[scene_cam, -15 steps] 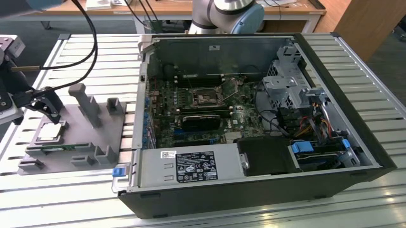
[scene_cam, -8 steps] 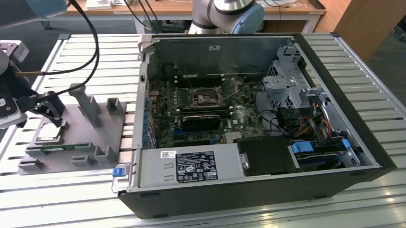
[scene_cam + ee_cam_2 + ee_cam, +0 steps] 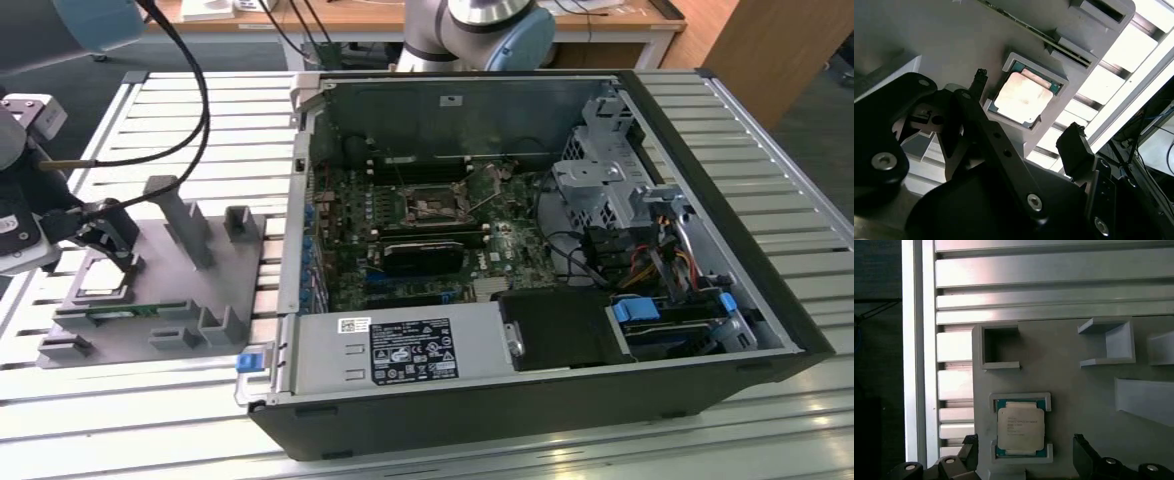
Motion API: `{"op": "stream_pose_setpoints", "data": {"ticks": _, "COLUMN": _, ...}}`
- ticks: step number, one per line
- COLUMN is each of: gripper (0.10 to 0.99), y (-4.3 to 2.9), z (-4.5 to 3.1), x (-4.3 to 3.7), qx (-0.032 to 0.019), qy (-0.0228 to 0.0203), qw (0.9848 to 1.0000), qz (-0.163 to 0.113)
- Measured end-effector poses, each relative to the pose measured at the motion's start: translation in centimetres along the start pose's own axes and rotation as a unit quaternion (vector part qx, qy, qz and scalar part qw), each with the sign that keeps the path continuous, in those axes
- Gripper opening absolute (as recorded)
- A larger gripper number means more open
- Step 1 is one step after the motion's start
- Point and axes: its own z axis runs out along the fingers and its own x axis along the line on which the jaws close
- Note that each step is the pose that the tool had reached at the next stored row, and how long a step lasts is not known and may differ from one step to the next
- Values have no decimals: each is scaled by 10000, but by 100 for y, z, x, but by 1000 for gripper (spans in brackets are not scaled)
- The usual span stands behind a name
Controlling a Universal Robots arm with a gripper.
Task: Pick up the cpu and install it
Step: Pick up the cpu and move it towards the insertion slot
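Cpu [image 3: 1020, 426]: flat square chip, pale metal top, green rim. It lies seated in a shallow nest with raised corner brackets on the grey fixture plate [image 3: 1069, 385]. In the second wrist view the cpu [image 3: 1023, 97] sits level in that nest, its top face bare.

Gripper [image 3: 1025, 445]: released, the two dark fingers spread wide. One finger stands on each side of the nest, both apart from the chip. The second wrist view shows the same, with the gripper [image 3: 1026, 107] straddling the cpu and nothing between the pads.

Fixture plate [image 3: 174, 300]: carries several upright grey holders and open pockets, and rests on the slatted aluminium table [image 3: 120, 400] at the exterior view's left. The gripper [image 3: 114, 250] hangs low over its far-left part.

Open computer case [image 3: 534, 250]: lies on its side just beside the plate, toward the exterior view's right. The motherboard socket [image 3: 434, 205] inside is well apart from the cpu.
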Motion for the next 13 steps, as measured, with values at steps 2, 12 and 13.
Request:
{"op": "stream_pose_setpoints", "data": {"ticks": 2, "gripper": 839, "y": 12, "z": 26, "x": 1, "qx": 0, "qy": 0, "qw": 10000, "qz": 4}}
{"op": "stream_pose_setpoints", "data": {"ticks": 12, "gripper": 827, "y": 8, "z": 171, "x": 1, "qx": 0, "qy": 0, "qw": 10000, "qz": 5}}
{"op": "stream_pose_setpoints", "data": {"ticks": 13, "gripper": 827, "y": 7, "z": 182, "x": 2, "qx": 0, "qy": 0, "qw": 10000, "qz": 5}}
